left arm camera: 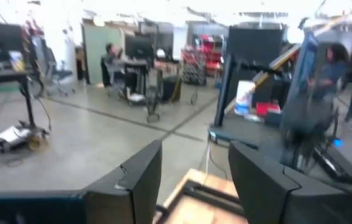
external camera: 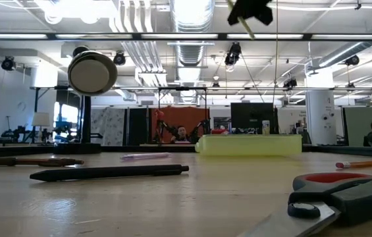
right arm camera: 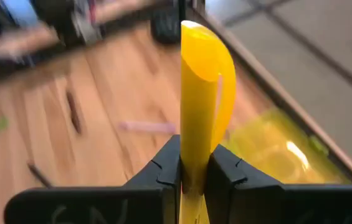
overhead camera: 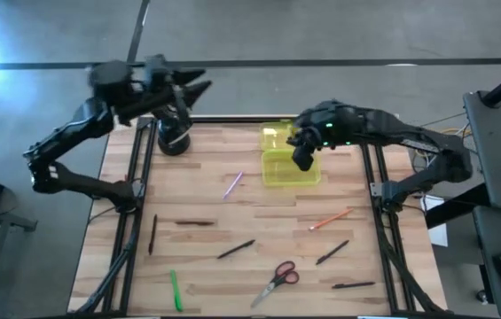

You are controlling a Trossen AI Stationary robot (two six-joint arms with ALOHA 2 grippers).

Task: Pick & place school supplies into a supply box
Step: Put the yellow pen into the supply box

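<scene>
Right gripper over the supply box, pinching a yellow pen

We see the right gripper [overhead camera: 304, 149] pressed together on a yellow pen [right arm camera: 199, 93], held above the supply box [overhead camera: 291, 167] at the table's far side. The left gripper [overhead camera: 199, 89] waits raised beyond the far edge, fingers spread. We judge the pen light, stiff and smooth, so it may pivot or slip; a mid-shaft hold suits it, though its lower end is hidden. Other pens and the scissors [overhead camera: 277, 280] lie nearer us.

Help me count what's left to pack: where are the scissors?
In the high view the scissors lie near the table's front edge, right of centre, between a black pen and another black pen; the low view shows them close at right.
</scene>
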